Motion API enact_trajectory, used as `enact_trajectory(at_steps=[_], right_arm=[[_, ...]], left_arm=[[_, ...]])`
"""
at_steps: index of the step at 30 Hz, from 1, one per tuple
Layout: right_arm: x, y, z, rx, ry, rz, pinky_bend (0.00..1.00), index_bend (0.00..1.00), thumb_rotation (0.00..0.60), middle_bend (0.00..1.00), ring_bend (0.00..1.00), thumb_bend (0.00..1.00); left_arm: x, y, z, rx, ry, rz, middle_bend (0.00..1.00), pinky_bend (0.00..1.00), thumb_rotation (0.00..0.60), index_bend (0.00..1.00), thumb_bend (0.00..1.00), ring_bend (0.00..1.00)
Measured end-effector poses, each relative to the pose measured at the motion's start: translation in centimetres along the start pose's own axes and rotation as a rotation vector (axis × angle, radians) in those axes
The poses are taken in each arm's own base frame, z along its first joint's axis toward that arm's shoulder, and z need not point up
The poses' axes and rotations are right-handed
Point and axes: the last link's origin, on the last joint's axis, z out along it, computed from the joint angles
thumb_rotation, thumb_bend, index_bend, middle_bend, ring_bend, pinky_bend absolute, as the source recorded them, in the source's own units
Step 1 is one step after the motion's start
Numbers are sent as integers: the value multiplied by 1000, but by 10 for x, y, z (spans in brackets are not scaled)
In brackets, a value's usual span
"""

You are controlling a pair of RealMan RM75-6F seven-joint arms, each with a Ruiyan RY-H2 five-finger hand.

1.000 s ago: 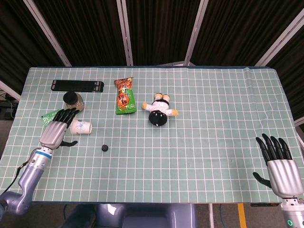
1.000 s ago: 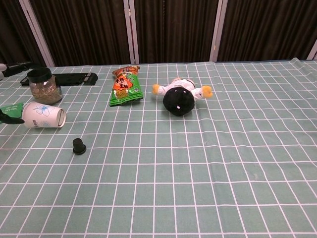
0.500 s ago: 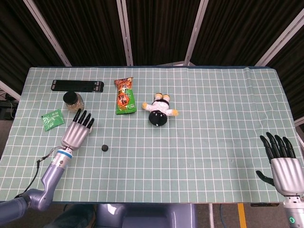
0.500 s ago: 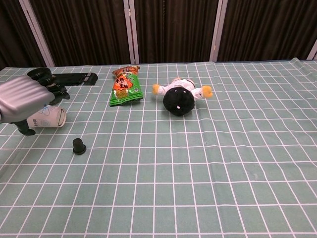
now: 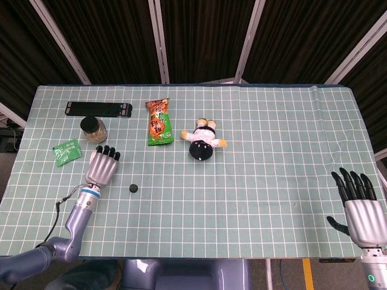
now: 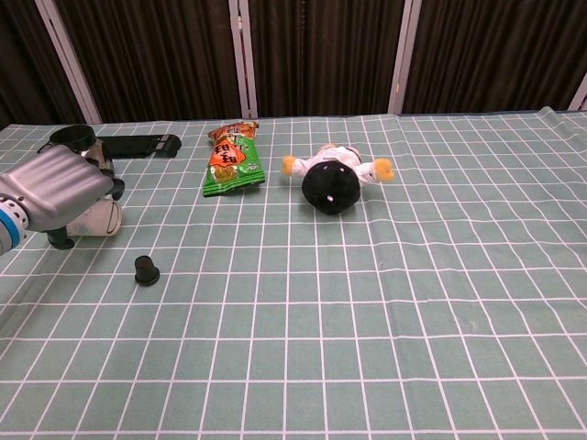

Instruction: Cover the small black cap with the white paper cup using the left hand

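the left hand [image 6: 57, 195] has come down over the cup [image 6: 99, 218] near the table's [image 5: 272, 181] left edge; grip unclear, cap [image 6: 146, 269] just beside. right hand [image 5: 360, 208] open, idle.

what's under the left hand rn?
The white paper cup, lying on its side; only its open end shows in the chest view. The left hand covers the rest, so contact can't be confirmed. Head view hides the cup almost entirely.

Layout: left hand [image 6: 57, 190] lies over the paper cup [image 6: 99, 218], with the black cap [image 6: 146, 269] just right and nearer. Jar [image 5: 93, 128] and black bar [image 5: 98, 109] lie behind; snack packet [image 5: 158, 122] lies left of the doll [image 5: 203, 140].
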Motion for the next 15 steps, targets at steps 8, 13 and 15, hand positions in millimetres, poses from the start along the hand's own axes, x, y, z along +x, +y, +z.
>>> enact_trajectory(at_steps=[8, 13, 15], right_arm=[[0, -1, 0, 4, -1, 0, 0, 0, 600, 0, 0, 0], [0, -1, 0, 5, -1, 1, 0, 0, 600, 0, 0, 0], [0, -1, 0, 4, -1, 2, 0, 0, 600, 0, 0, 0]], left_arm=[[-3, -5, 0, 21, 13, -36, 445, 455, 600, 502, 16, 409], [0, -9, 0, 36, 26, -98, 445, 456, 600, 504, 15, 409], [3, -11, -1, 43, 34, -151, 440, 455, 600, 504, 13, 406]])
